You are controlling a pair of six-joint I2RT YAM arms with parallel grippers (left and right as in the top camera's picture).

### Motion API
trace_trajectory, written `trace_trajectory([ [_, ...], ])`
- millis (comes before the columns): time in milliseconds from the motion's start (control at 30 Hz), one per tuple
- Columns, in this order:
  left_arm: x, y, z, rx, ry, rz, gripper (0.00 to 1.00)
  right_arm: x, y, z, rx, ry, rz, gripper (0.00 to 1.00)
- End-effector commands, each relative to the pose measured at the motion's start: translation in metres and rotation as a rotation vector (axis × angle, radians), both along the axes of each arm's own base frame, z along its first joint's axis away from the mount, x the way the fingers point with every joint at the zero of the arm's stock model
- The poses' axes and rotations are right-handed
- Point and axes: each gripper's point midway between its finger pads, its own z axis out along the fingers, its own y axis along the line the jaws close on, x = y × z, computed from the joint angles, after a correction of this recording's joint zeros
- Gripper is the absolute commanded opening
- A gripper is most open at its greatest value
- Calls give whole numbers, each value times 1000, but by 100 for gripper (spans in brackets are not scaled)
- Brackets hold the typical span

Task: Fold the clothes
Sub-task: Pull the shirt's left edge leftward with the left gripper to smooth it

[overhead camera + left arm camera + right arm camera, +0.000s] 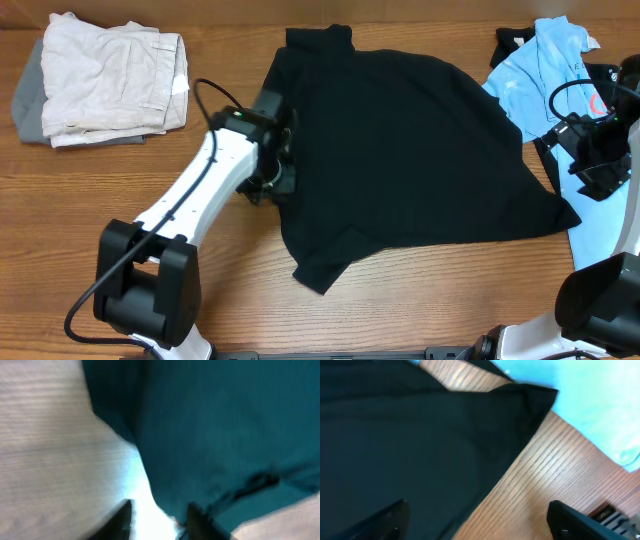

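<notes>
The clothes in play are a large black shirt (400,150) lying spread on the middle of the table, one corner folded under at the front left. It fills the blurred left wrist view as dark fabric (225,425). My left gripper (278,168) sits at the shirt's left edge. Its jaws (159,522) stand a little apart, with bare table between them and the fabric edge by the right finger. My right gripper (592,172) hovers off the shirt's right corner (420,435). This gripper (480,520) is wide open and empty. A light blue polo (540,70) lies at the back right.
A stack of folded beige and grey garments (105,85) rests at the back left. The blue polo (600,405) reaches under my right arm, next to another dark garment (600,75). Bare wood table (430,300) shows along the front.
</notes>
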Motion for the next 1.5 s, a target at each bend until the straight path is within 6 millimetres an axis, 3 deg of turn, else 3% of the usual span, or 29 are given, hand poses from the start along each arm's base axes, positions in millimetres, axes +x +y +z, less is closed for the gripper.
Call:
trace_trajectory([
  [0,21,1,4,-34,-68,-18,5,4,14,13,6,-56,66,76],
  [67,32,7,4,-32,-101,1,4,6,18,13,6,-56,81,68],
  [167,41,17,-1,-3,-118,23,4,7,21,13,6,-57,90,68],
  [400,49,17,-32,10,-80,29,4,6,21,12,7,-54,92,68],
  [633,50,21,-69,48,-20,28,4,5,22,8,11,-44,91,68],
  [1067,33,30,-111,111,101,21,4,6,22,8,9,-48,92,68],
  [1233,24,57,-123,261,142,33,4,6,22,8,9,-48,95,68],
  [1467,20,100,-104,382,187,91,4,6,22,8,9,-48,95,68],
])
